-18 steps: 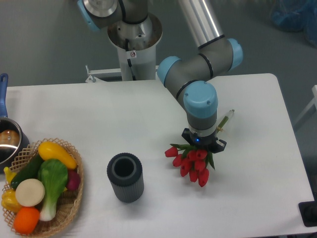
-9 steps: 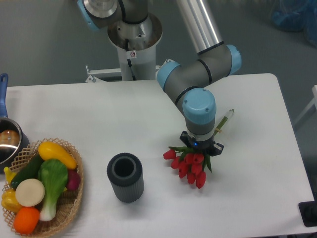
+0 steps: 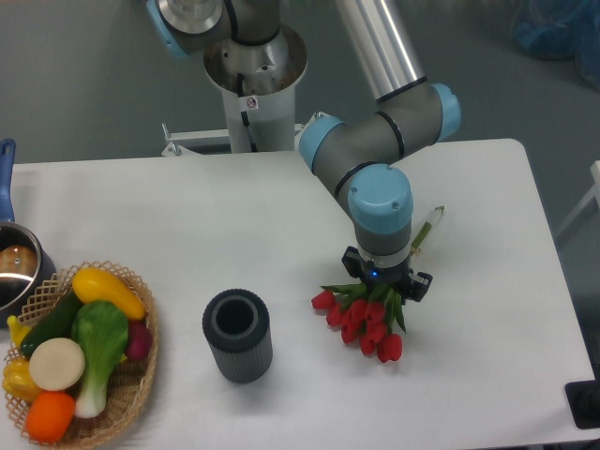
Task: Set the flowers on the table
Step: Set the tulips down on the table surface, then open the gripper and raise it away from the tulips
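Gripper [image 3: 384,283] directly over flowers [image 3: 361,319] on table [image 3: 187,216]; jaws opening.

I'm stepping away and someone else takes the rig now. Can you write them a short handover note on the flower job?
Gripper: points straight down over the flowers; its fingers are opening to let them go.
Flowers: red buds fan out below the gripper, on the table, right of the dark vase. The stems run up under the wrist.
Done: the flowers are out of the vase.
Left: lift the arm away.
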